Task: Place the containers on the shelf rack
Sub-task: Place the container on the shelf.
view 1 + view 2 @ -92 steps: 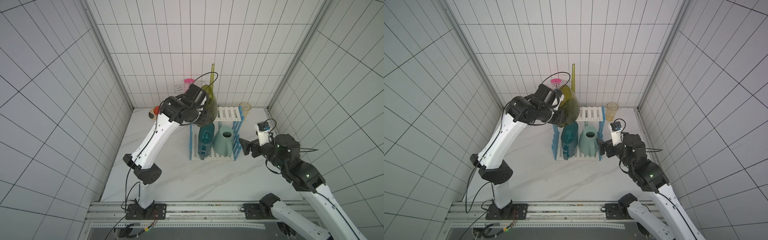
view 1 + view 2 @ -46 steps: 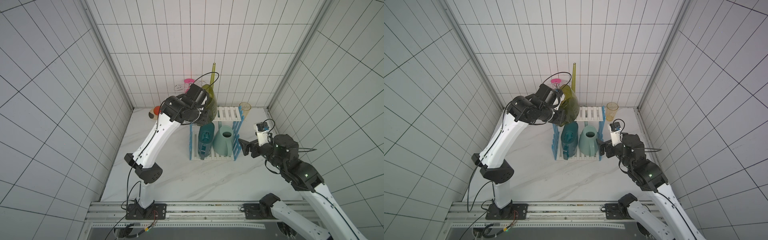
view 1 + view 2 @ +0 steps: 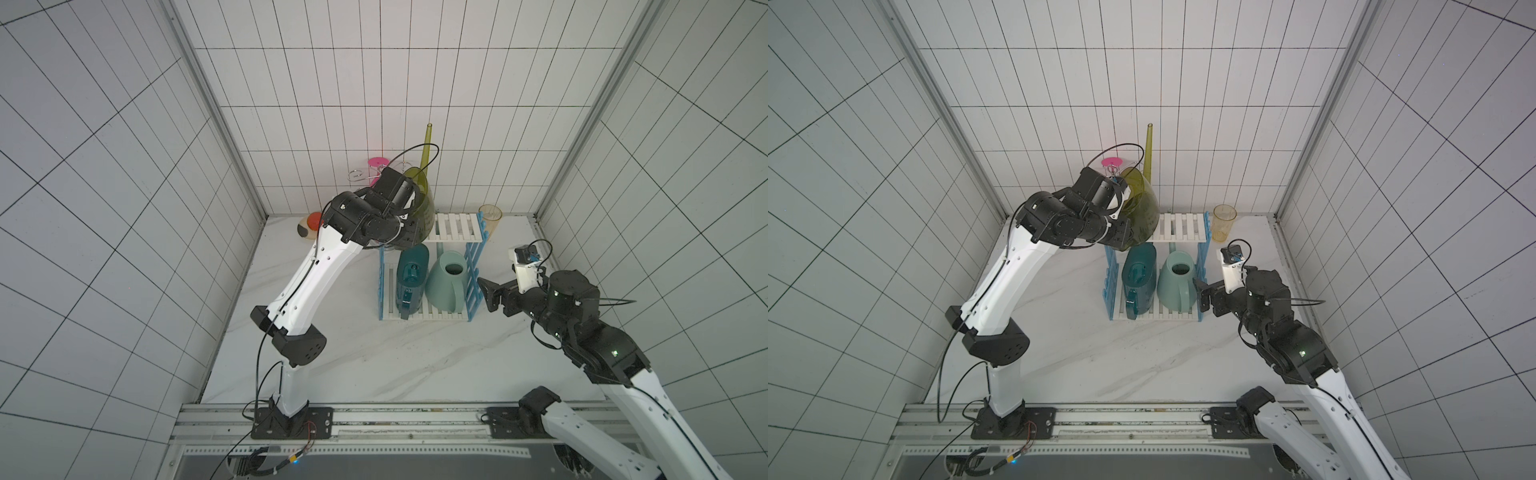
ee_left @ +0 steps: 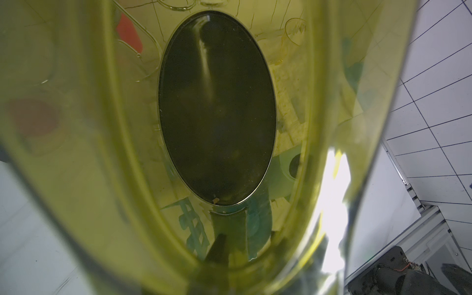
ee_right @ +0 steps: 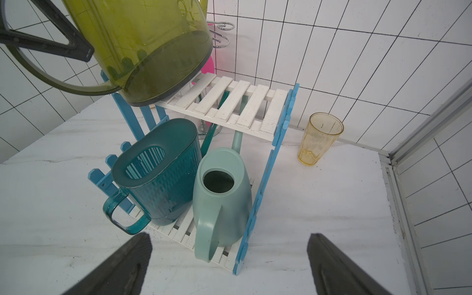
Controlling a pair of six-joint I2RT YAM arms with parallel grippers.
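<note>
White tiled walls close in a pale marble-look table point(image 3: 374, 365), with the shelf rack point(image 3: 455, 226) standing toward the back wall. On its lower shelf a dark teal watering can point(image 3: 411, 274) and a mint green watering can point(image 3: 446, 286) stand upright side by side, the mint one against the blue right side frame, both handles facing the front.

The left gripper point(image 3: 409, 230) is clamped on the handle of the olive-yellow watering can point(image 3: 424, 208) and holds it tilted, spout pointing up along the back wall. In the right wrist view its dark base point(image 5: 163, 84) sits over the left end of the upper shelf point(image 5: 237, 104); whether it touches the slats I cannot tell.

The right gripper point(image 3: 489, 296) hangs just beside the rack's right frame, jaws wide apart and holding nothing. A yellowish tumbler point(image 3: 490, 218) stands on the table behind the rack's right end, and a chrome holder point(image 5: 222, 33) shows behind the raised can.
</note>
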